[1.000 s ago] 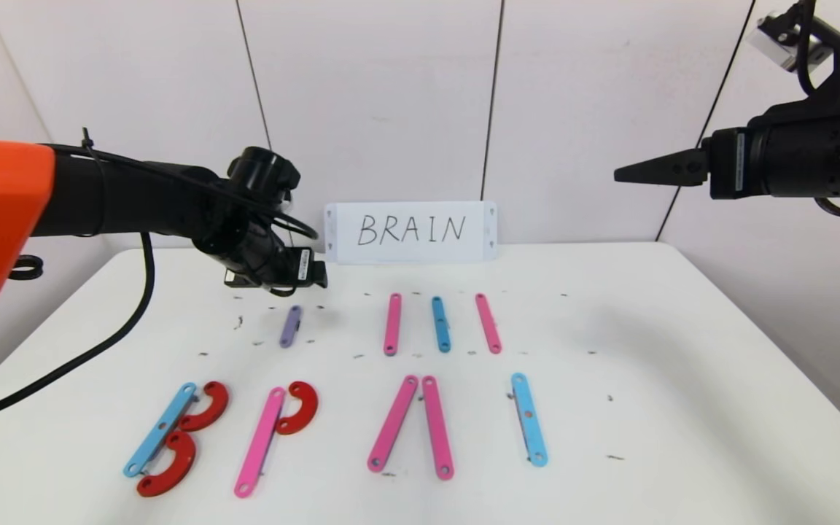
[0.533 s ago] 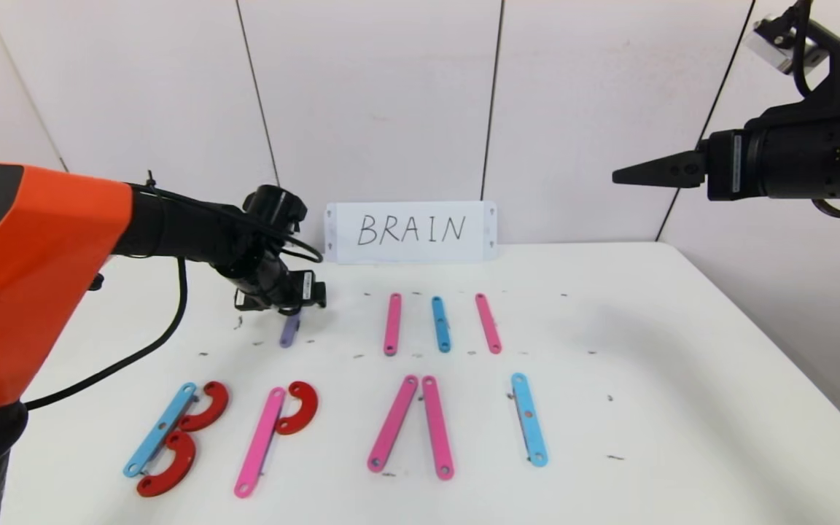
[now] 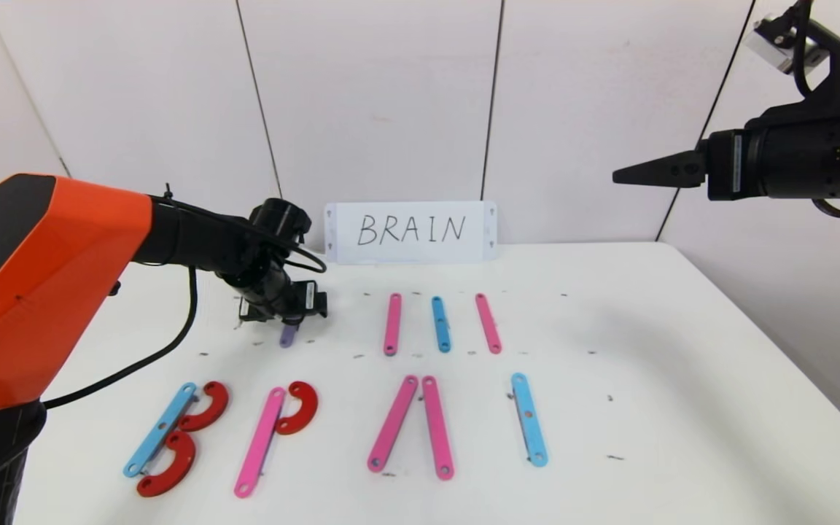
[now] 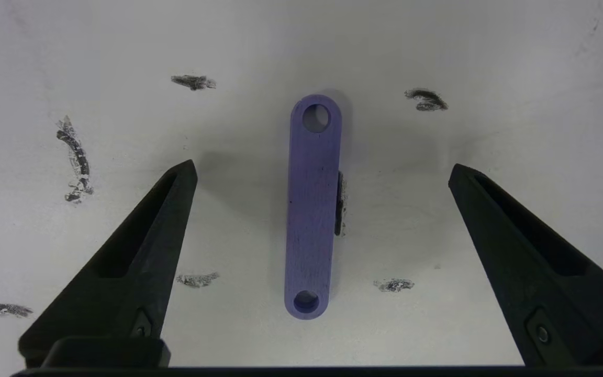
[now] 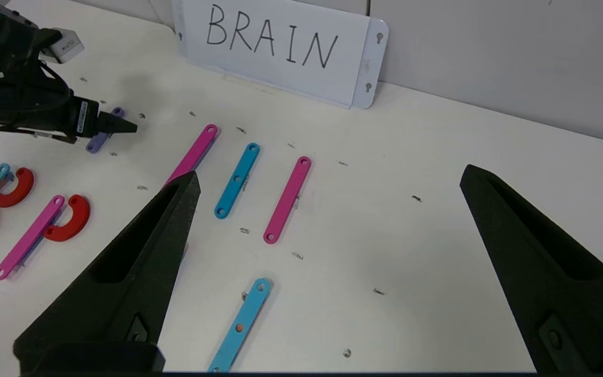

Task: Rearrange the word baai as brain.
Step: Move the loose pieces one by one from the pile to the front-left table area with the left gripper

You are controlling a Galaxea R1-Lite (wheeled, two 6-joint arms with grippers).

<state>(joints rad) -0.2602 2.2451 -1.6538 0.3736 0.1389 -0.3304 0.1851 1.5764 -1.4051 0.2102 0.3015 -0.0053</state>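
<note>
Lowered since a moment ago, the left gripper (image 4: pixel 322 173) straddles the purple bar (image 4: pixel 312 209) at the table's (image 3: pixel 682 364) far left, fingers wide, right gripper (image 5: pixel 327 183) parked wide too; B, a legless R, a barless A and I stand, N unbuilt.

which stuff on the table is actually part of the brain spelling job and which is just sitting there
Part of the job:
- purple bar, between the open left gripper's fingers
- spare pink and blue bars
- front-row letters

Just there:
- BRAIN card, reference only
- right gripper, parked high
</note>
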